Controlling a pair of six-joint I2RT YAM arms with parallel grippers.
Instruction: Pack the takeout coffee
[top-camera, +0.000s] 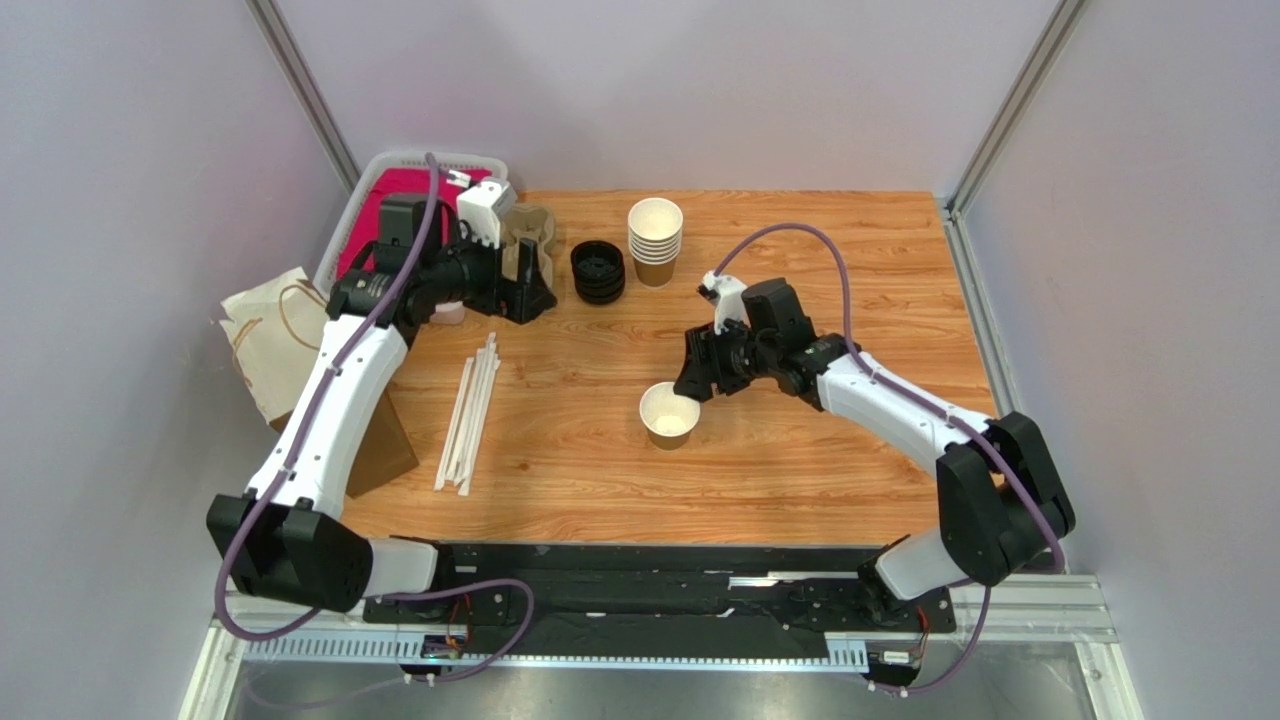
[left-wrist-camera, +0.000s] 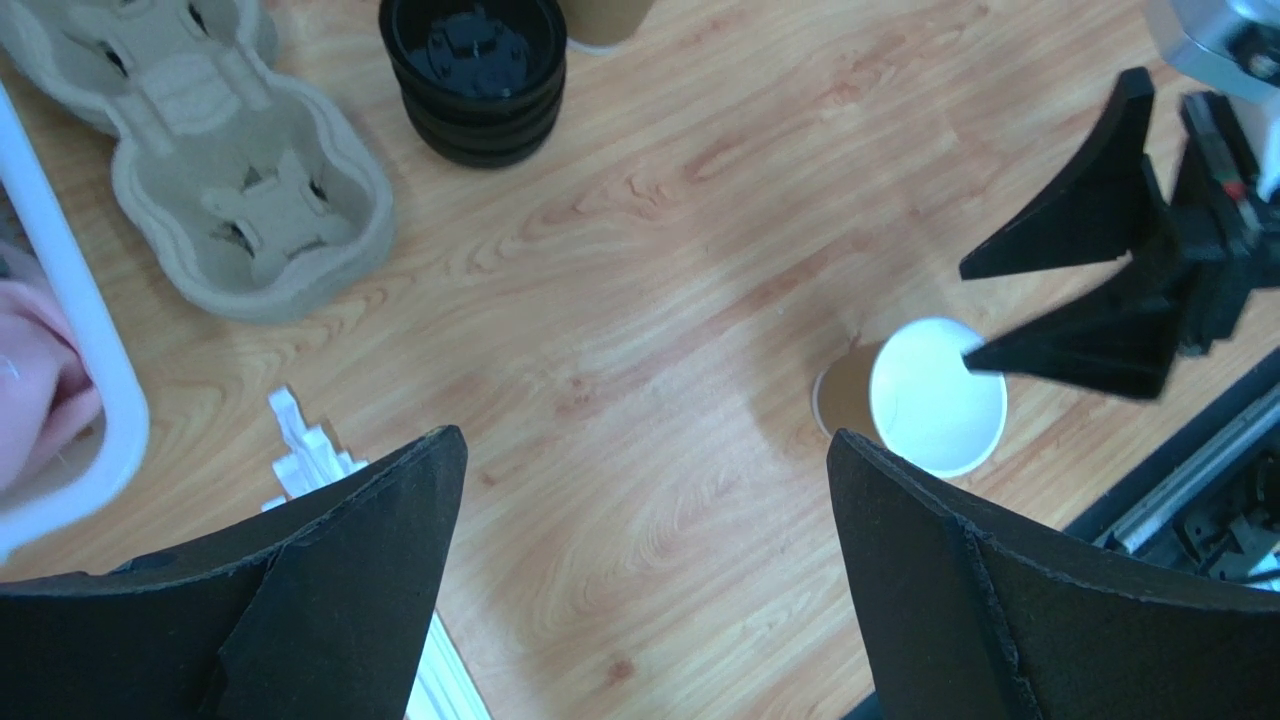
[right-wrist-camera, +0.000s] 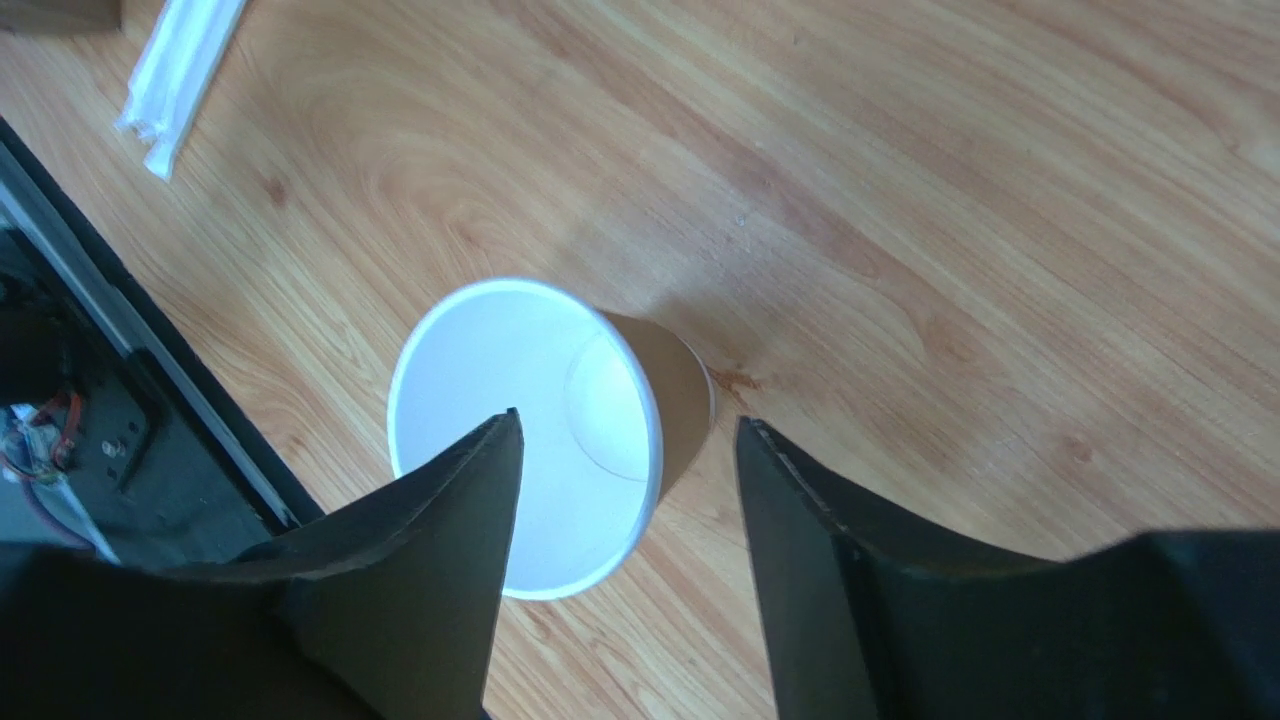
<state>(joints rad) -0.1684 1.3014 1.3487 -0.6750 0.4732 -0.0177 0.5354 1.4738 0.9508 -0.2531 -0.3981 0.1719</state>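
The takeout coffee cup (top-camera: 669, 416), a single brown kraft cup with a white inside and an open top, stands upright on the wooden table near the middle. My right gripper (top-camera: 694, 375) hovers just behind it with its jaws open. In the right wrist view one finger hangs over the cup's (right-wrist-camera: 511, 375) mouth and the other outside its rim, and the gripper (right-wrist-camera: 628, 423) holds nothing. My left gripper (top-camera: 526, 278) is at the far left, wide open (left-wrist-camera: 646, 438) and empty over bare wood. Its view shows the cup (left-wrist-camera: 939, 398) to the right.
A stack of lidless cups (top-camera: 655, 237) and a pile of black lids (top-camera: 598, 273) stand at the back. A pulp cup carrier (left-wrist-camera: 196, 150) lies beside the white basket (top-camera: 383, 195). Wrapped straws (top-camera: 469, 413) lie at the left, next to a paper bag (top-camera: 278, 345).
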